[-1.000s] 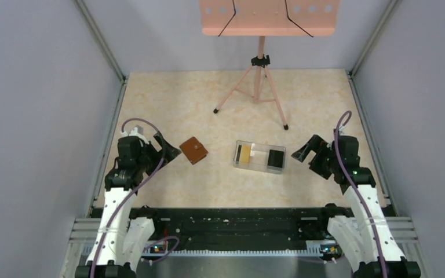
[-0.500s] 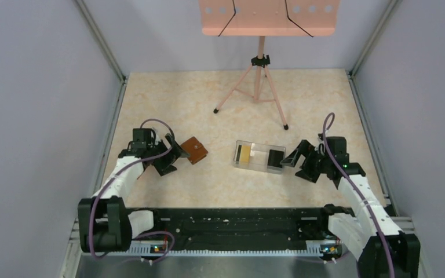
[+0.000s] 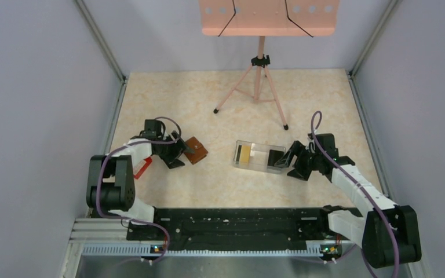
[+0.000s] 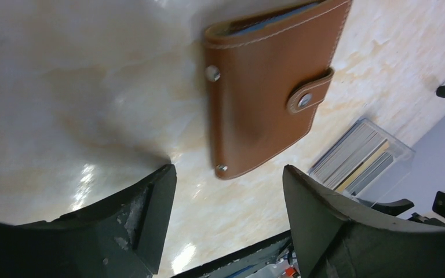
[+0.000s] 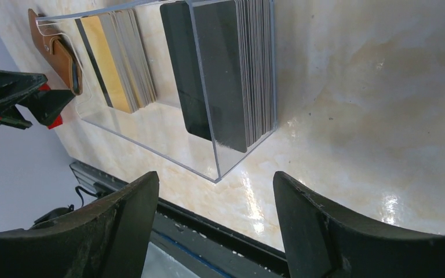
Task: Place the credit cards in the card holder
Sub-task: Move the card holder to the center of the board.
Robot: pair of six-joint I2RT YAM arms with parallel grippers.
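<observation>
The card holder (image 4: 269, 87) is seen lying flat on the table (image 3: 220, 104). It is folded shut, and its tab is laid over the front. It is found on the left side, well apart from the clear tray (image 3: 259, 155). The left gripper (image 3: 177, 152) is held low, just beside the card holder. Its two fingers are spread wide, and nothing is held between them. In the left wrist view the card holder is seen just past the fingertips, not between them.

The credit cards (image 5: 220, 69) are seen inside the clear tray, packed in two stacks. The yellow-gold cards (image 3: 244, 153) are placed at the left end and the black cards (image 3: 276, 157) at the right end, with a bare gap between. The right gripper (image 3: 290, 162) is held low, just beside the right end of the tray. Its fingers are spread wide too, and nothing is gripped. A corner of the tray is seen near the fingertips, but whether it is touched cannot be told.
</observation>
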